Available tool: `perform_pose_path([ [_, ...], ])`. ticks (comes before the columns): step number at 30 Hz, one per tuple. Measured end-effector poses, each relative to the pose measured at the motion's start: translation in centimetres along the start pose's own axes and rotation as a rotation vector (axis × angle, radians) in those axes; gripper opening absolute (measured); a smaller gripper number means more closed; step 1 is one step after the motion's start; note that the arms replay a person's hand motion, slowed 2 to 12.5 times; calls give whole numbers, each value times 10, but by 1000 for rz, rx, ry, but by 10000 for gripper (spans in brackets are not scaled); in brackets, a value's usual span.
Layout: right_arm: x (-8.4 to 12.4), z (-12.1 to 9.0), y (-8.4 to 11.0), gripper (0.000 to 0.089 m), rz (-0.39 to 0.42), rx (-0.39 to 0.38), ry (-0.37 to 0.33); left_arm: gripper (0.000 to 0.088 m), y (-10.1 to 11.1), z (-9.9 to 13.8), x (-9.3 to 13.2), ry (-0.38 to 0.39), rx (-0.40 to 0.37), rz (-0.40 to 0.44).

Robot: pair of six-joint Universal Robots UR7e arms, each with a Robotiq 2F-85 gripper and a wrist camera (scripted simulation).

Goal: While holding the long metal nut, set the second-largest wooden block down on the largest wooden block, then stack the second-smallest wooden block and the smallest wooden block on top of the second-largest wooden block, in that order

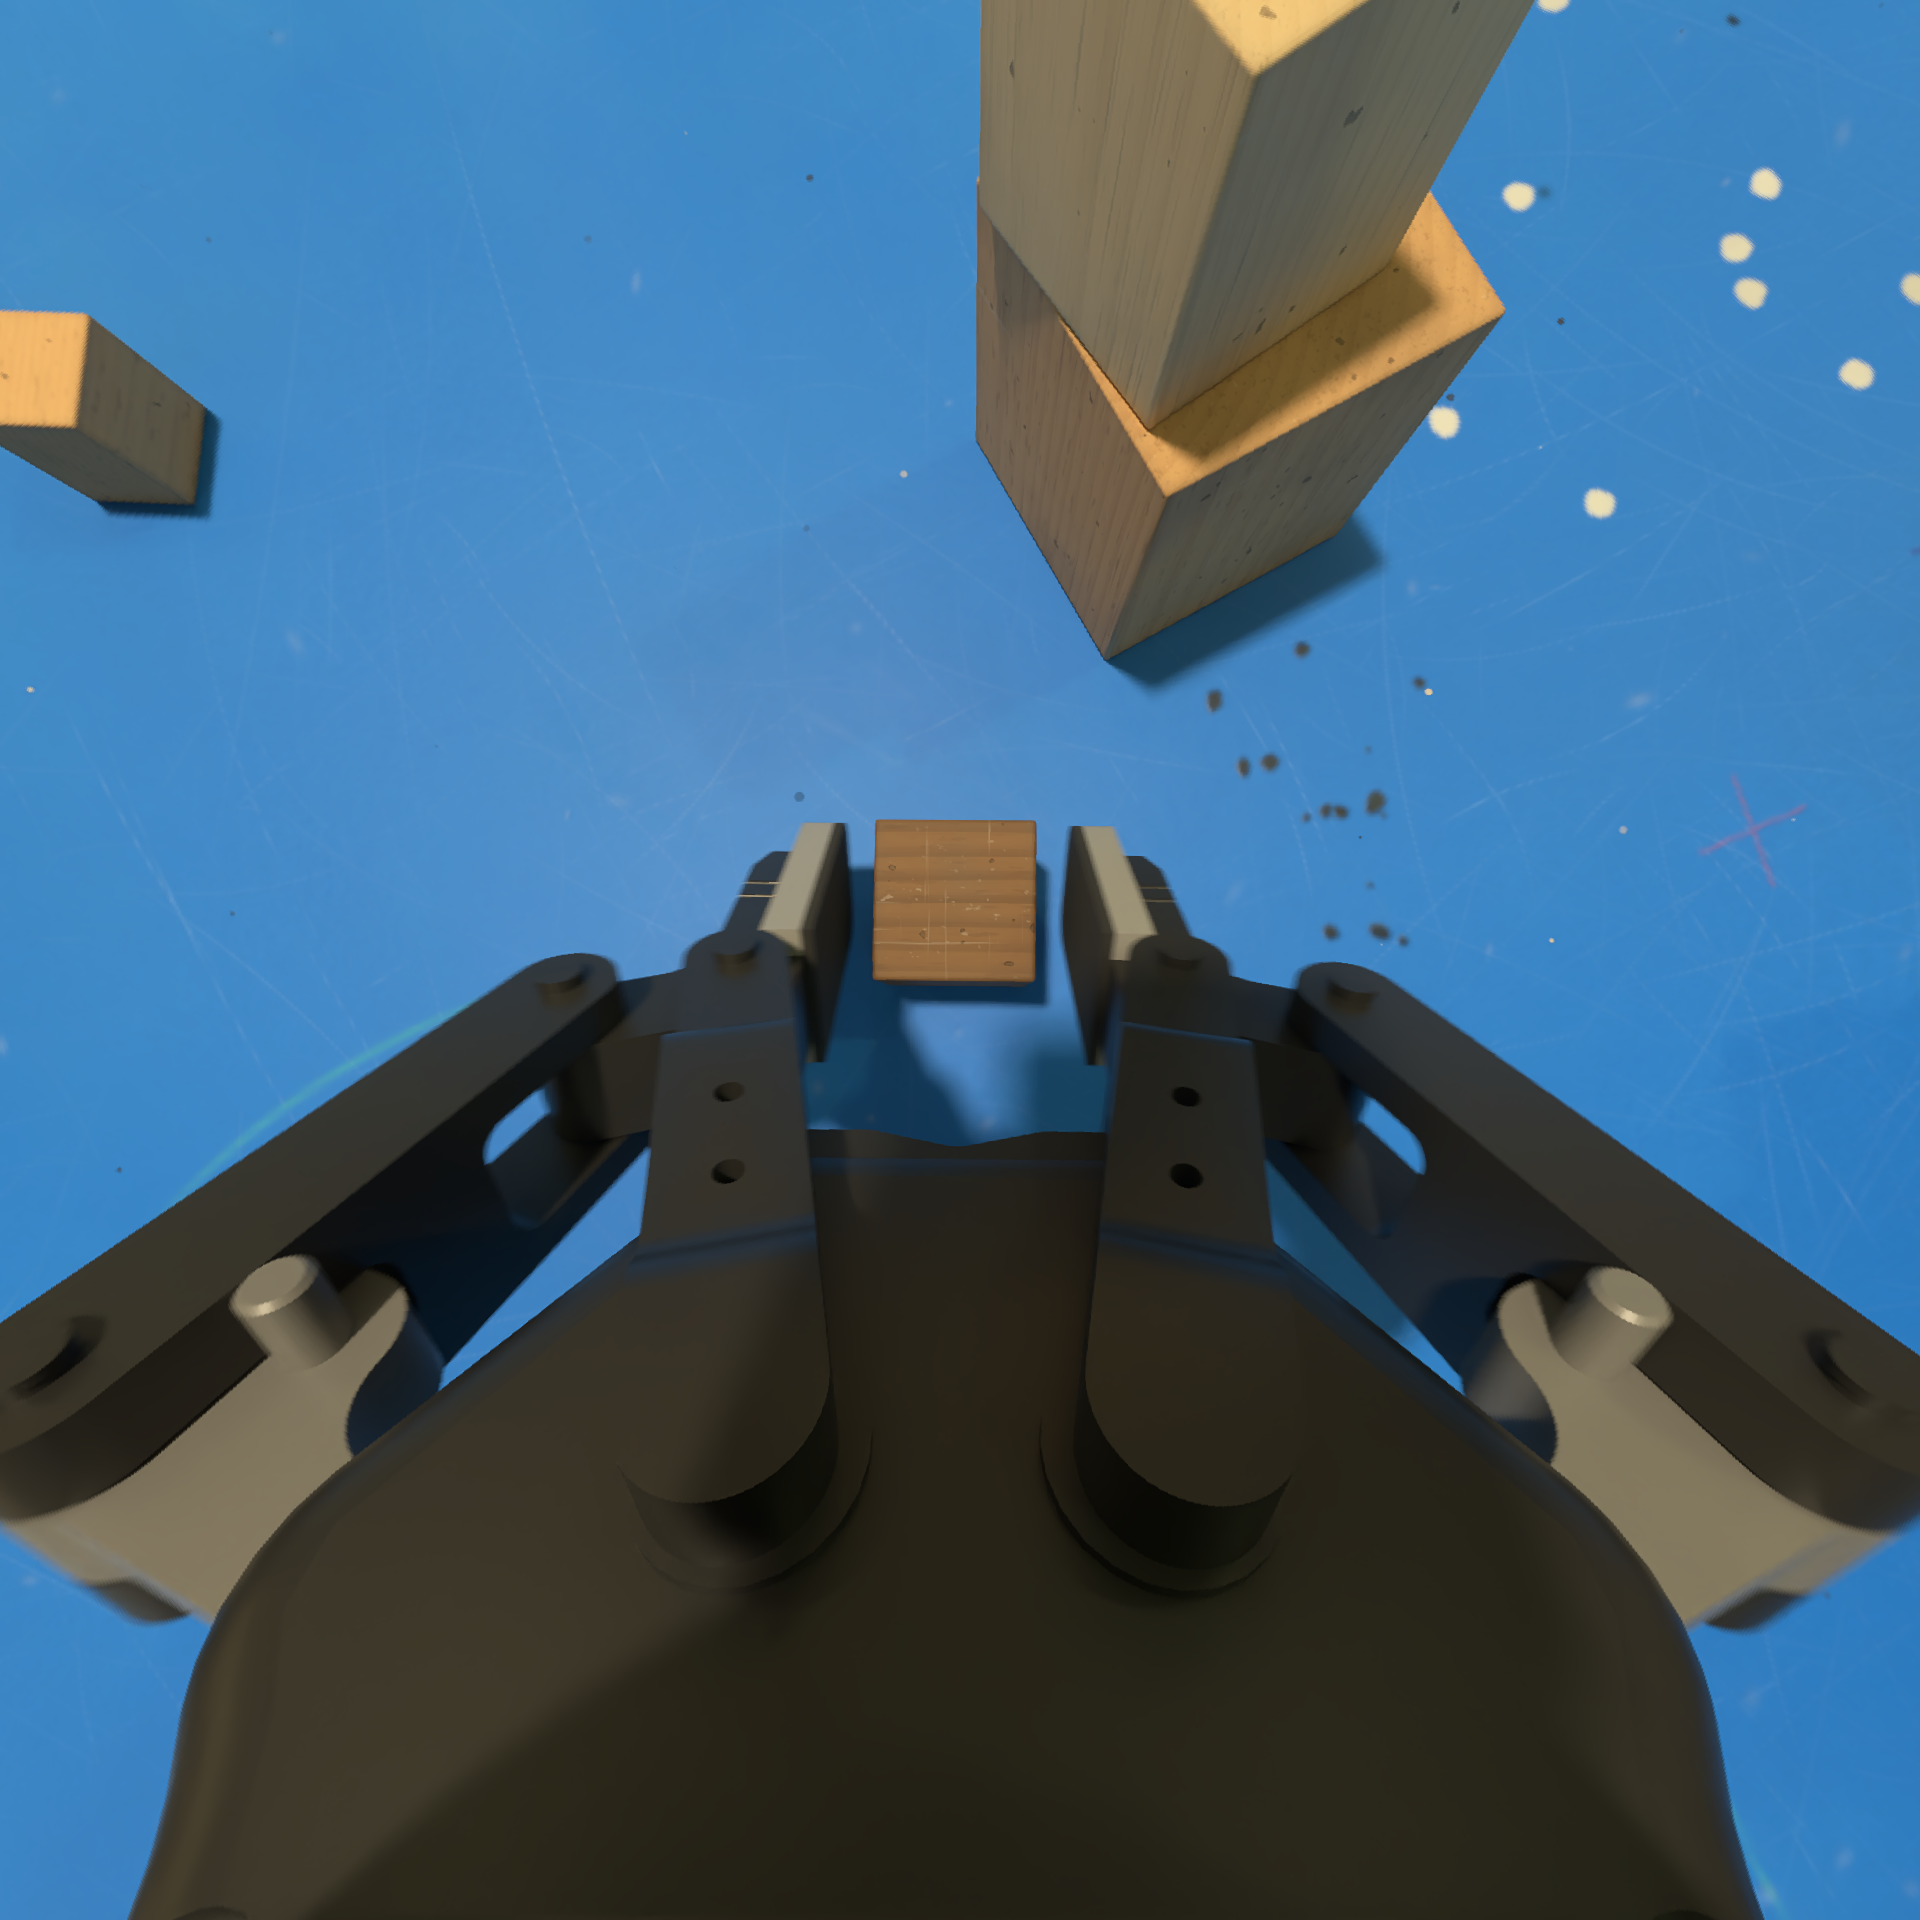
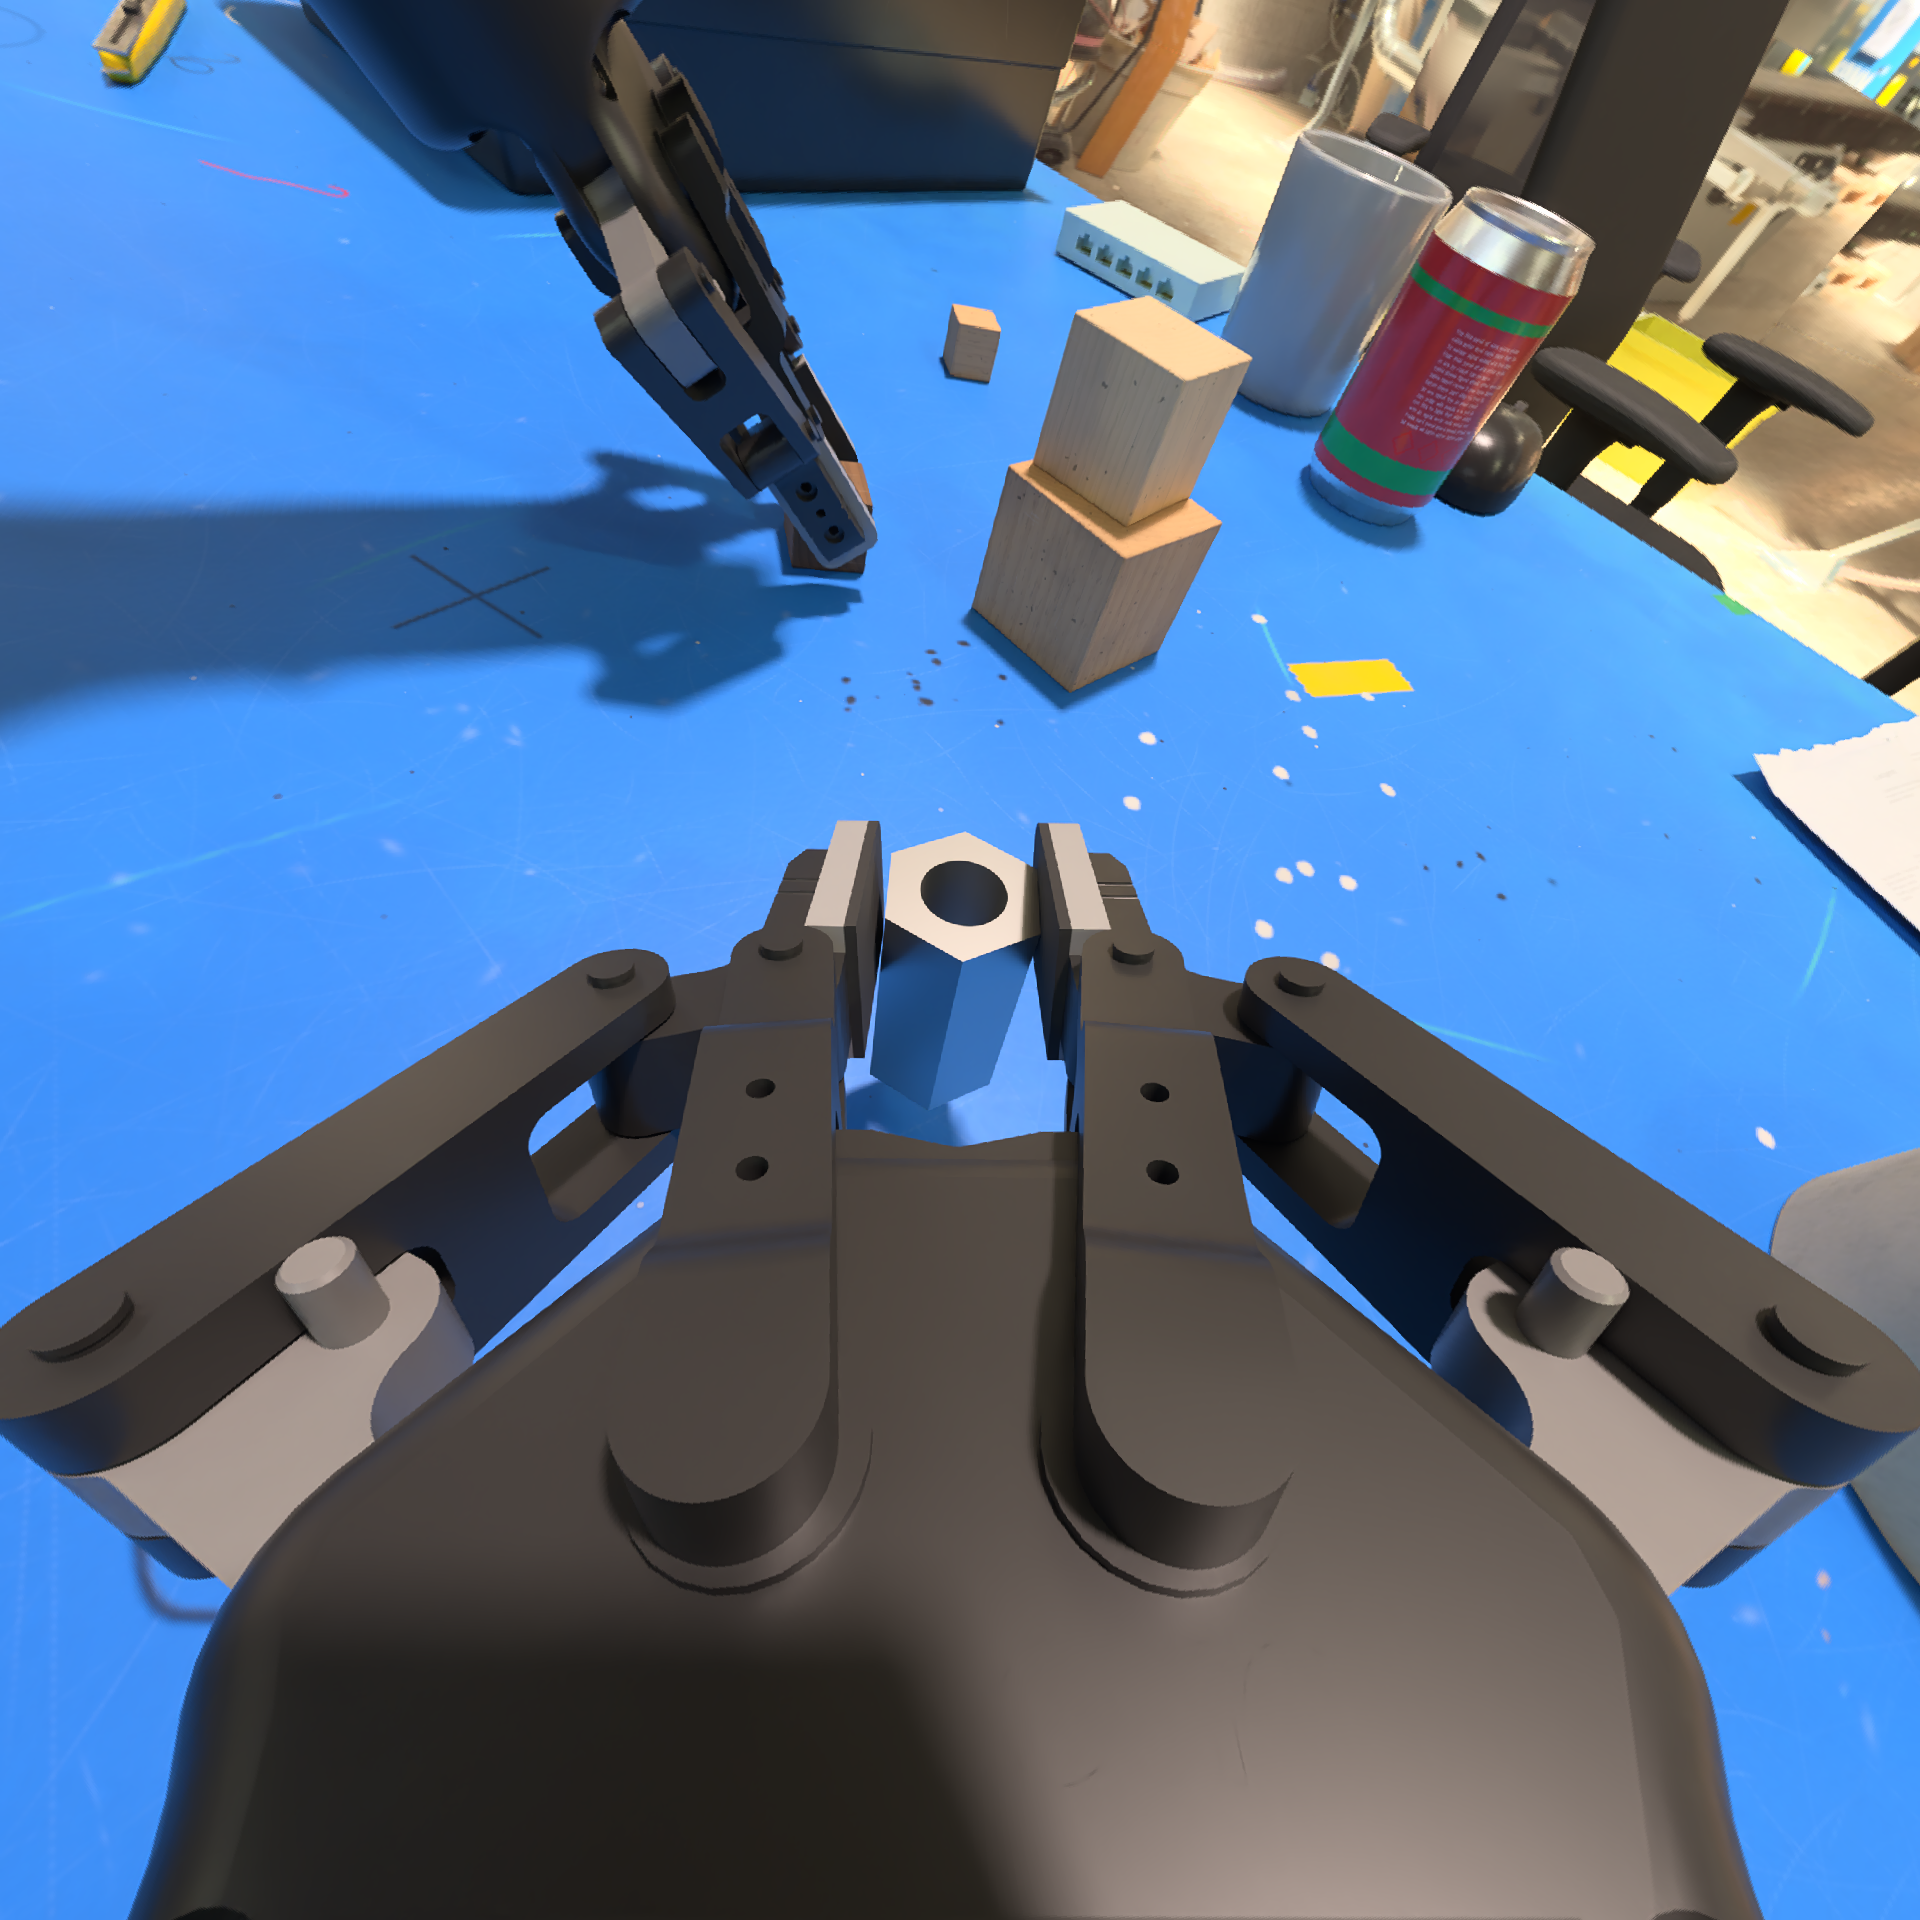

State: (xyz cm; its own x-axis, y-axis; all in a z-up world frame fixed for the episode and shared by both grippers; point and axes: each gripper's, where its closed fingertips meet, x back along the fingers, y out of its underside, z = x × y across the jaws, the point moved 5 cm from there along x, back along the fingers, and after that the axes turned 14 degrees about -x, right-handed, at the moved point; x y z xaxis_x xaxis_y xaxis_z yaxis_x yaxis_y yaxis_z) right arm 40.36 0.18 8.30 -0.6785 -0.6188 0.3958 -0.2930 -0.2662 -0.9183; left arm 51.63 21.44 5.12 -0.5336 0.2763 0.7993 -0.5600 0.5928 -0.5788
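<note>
The largest wooden block stands on the blue table with the second-largest block upright on top of it; the stack also shows in the right wrist view. My left gripper is open and straddles a small dark-brown wooden block, with a gap on each side. This block appears to rest on the table. Another small light wooden block lies apart at the left, and shows beyond the stack. My right gripper is shut on the long metal hex nut, held above the table.
Behind the stack stand a grey cup, a red can and a white network switch. A sheet of paper lies at the right edge. A yellow tape patch is near the stack. A dark box is at the back.
</note>
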Motion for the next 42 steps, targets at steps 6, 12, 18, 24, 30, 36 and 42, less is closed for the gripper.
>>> perform_pose_path([
  [6,0,0,0,261,0,7,5,263,-3,-3,0,-33,-23,6],
  [12,1,1,0,261,1,11,9,263,-6,-8,1,-60,-48,6],
  [18,2,1,0,261,2,11,11,263,-13,-12,4,-68,-79,18],
  [24,2,2,0,261,4,9,11,263,-24,-15,9,-59,-121,55],
  [30,3,2,0,261,5,6,12,263,-38,-20,17,-56,-175,101],
  [36,3,3,0,261,5,4,13,263,-53,-25,25,-53,-247,148],
  [42,3,4,0,261,4,3,14,263,-70,-26,33,-24,-340,196],
])
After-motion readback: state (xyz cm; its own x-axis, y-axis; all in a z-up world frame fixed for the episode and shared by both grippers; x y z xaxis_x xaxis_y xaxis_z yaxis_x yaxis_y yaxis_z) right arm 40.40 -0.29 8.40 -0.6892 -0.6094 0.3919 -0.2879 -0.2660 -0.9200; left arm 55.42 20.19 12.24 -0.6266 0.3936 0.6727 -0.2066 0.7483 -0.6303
